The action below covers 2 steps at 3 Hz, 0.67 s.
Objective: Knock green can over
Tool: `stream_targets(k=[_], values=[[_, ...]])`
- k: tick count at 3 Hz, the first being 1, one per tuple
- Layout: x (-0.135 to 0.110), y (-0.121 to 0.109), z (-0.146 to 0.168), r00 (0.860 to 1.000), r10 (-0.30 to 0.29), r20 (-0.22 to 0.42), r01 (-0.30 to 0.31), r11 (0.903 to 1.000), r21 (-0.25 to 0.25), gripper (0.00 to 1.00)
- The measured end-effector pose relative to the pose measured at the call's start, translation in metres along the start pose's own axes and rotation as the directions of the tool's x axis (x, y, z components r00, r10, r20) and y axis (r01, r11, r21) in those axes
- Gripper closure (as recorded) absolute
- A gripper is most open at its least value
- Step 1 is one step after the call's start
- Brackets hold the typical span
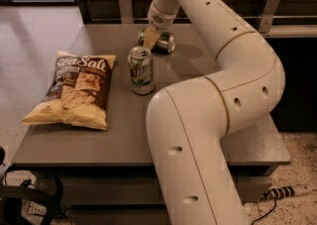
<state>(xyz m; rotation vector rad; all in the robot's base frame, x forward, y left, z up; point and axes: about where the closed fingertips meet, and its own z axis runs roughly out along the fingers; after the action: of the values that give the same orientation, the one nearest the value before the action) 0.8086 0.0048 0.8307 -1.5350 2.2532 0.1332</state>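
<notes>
Green with a silver rim, the green can [166, 42] lies on its side near the far edge of the grey surface [99, 140].

Camera view:
- Pincer [150, 39]: low over the surface, directly in front of the green can's left end. Whether it is spread or pressed together cannot be told.
- Step in hand: judged from the can's level attitude, setting it down on its side is at or near completion.
- Next move: probably a lift clear, upward and away. It calls for care not to roll the green can off the far edge, nor to strike the upright white can with green logo [141, 70] just in front.
- Sea-salt chip bag [74, 90]: flat, well to the left, not involved.
- Hidden: the pincer covers the green can's left part, so contact cannot be confirmed. The arm [208, 120] masks the surface's right middle and is cut off at the top
</notes>
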Motion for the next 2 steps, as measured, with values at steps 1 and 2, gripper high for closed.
stream_targets(k=[1,2], values=[[-0.0002,0.0005,0.0032,1.0,0.0,-0.002,0.0,1.0,-0.003,0.62],[-0.001,0.0005,0.003,1.0,0.0,-0.003,0.0,1.0,-0.005,0.3]])
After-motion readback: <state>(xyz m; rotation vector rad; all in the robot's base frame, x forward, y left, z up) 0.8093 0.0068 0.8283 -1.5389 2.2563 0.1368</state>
